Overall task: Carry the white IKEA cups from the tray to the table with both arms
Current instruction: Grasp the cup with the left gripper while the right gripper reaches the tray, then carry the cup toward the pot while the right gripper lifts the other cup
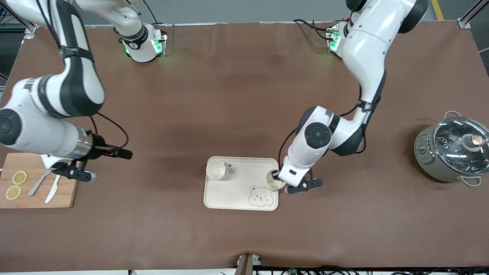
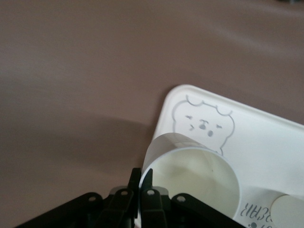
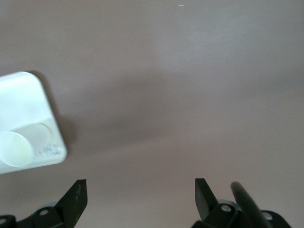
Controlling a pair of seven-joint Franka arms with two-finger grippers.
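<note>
My left claw (image 1: 276,177) is clamped on the rim of one white cup (image 1: 273,182), the wall pinched between my two fingers (image 2: 148,190); the wrist view shows one finger inside the rim and one outside. That cup is held upright just above the cream tray (image 1: 233,198), at the tray's edge toward my left arm's end of the counter (image 1: 237,95), just beside the little bear drawing (image 1: 259,196) (the bear shows clearly in my left wrist view too). The second white cup (image 1: 216,169) stands upright on the same tray, at the corner toward my right arm's end and farther from the front camera than the first cup, next to the printed lettering; nothing touches it.

My right claw (image 1: 76,172) hangs spread wide with nothing between its fingers, over the bare counter between the tray and the wooden cutting board (image 1: 65,198) at my right arm's end of the counter, and that arm is moving. On the board lie two lemon slices (image 1: 16,185) and two knives (image 1: 52,192).

A grey-green pot (image 1: 452,151) with a glass lid sits on the counter near my left arm's end, well apart from the tray.
</note>
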